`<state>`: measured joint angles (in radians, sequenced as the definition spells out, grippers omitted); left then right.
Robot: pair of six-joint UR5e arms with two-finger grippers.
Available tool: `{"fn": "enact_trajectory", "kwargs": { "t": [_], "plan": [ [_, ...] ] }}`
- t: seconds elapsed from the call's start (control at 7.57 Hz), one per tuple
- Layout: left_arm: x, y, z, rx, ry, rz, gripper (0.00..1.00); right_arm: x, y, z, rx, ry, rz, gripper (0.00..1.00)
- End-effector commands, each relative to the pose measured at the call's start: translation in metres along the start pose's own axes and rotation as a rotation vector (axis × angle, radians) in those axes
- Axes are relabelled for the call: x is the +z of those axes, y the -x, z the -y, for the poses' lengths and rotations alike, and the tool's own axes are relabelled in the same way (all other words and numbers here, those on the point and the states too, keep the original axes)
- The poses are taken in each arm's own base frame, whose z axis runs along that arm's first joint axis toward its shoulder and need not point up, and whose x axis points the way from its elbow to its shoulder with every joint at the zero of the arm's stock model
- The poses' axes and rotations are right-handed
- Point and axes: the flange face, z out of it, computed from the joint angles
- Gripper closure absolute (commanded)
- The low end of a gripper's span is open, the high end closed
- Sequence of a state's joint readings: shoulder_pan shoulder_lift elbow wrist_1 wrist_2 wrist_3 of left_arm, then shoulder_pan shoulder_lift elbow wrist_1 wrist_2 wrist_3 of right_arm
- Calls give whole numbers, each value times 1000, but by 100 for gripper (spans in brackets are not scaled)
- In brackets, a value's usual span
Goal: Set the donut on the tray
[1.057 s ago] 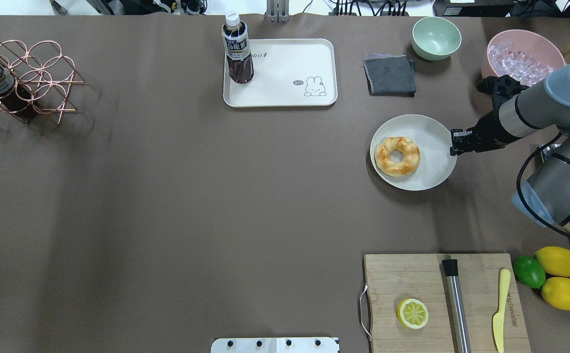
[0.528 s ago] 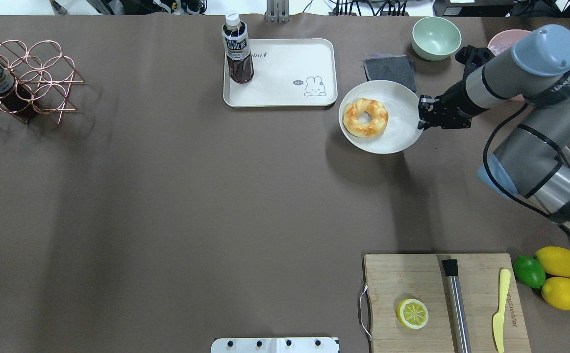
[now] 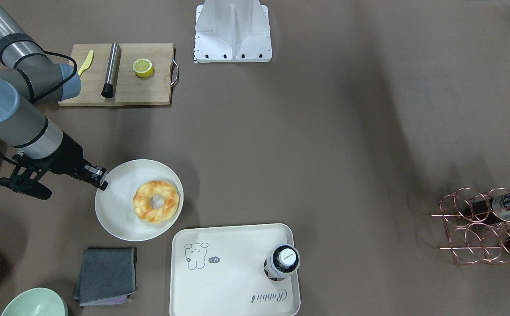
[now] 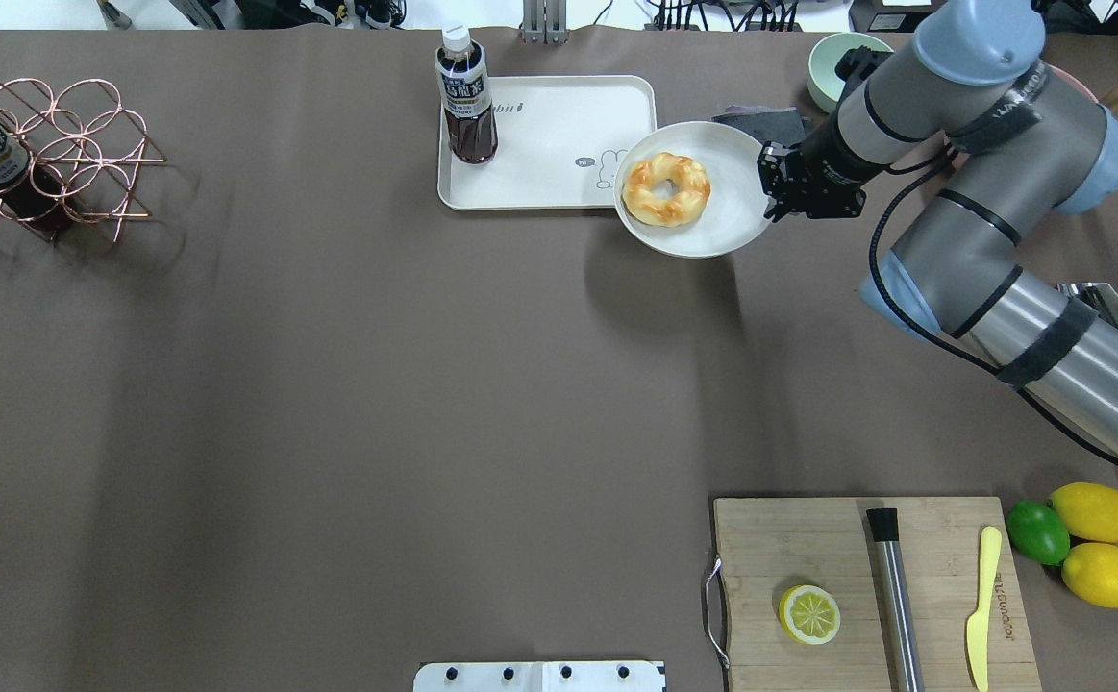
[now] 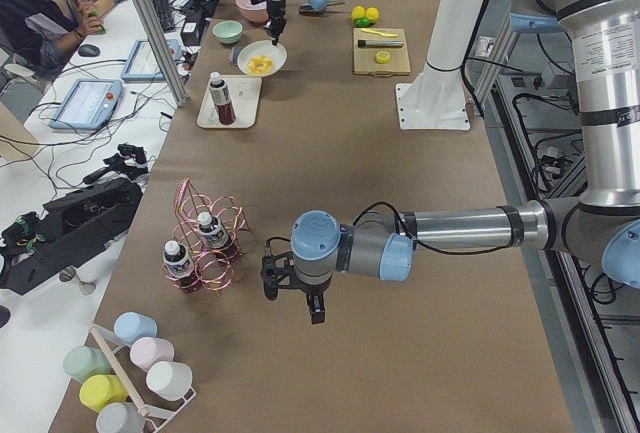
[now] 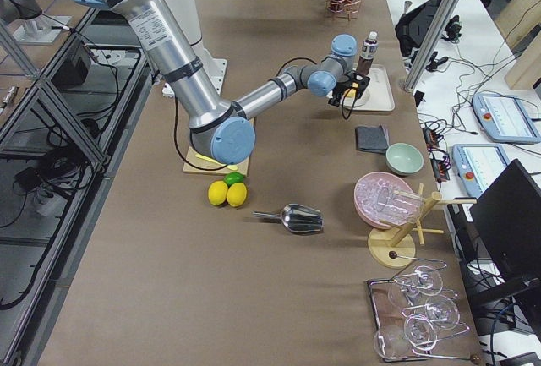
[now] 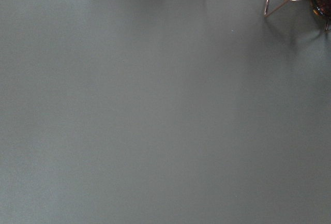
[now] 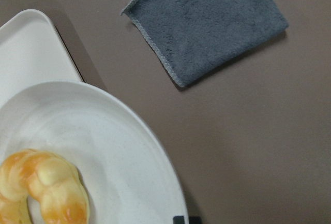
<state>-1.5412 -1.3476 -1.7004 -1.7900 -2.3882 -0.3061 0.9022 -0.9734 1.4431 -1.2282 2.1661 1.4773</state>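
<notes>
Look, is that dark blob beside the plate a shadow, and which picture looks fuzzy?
Overhead view: yes, the plate casts a soft shadow on the tablecloth. Right wrist view: the donut is slightly fuzzy, the grey cloth sharp. Left wrist view: dim, greenish.

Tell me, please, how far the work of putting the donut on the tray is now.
Done: the right pincer grips the rim of the plate, with the donut on it. In hand: the plate hangs raised at the corner of the tray. Left: the donut is not yet on the tray itself.
</notes>
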Motion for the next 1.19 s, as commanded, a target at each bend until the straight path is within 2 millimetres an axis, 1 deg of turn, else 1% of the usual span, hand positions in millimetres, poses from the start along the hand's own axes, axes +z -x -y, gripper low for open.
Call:
{"fn": "enact_trajectory", "kwargs": {
  "t": [0.0, 0.4, 0.53, 0.66, 0.79, 0.92, 1.06],
  "plan": [
    [-1, 0, 0, 2, -2, 1, 2, 31, 53, -17, 100, -96, -15, 100],
    [-1, 0, 1, 13, -15, -3, 2, 53, 98, -8, 136, -98, -43, 100],
    [0, 1, 1, 13, -15, -2, 2, 67, 101, -1, 120, -98, -16, 100],
    [-1, 2, 1, 12, -17, -2, 2, 83, 99, 4, 106, -95, 3, 100],
    [-6, 5, 2, 4, -29, -5, 2, 91, 111, 4, 106, -103, -4, 100],
    [-11, 6, 2, -1, -41, -7, 2, 99, 116, 0, 96, -107, 0, 100],
    [-14, 9, 2, -8, -48, -6, 2, 106, 115, -1, 89, -110, 3, 100]
  ]
}}
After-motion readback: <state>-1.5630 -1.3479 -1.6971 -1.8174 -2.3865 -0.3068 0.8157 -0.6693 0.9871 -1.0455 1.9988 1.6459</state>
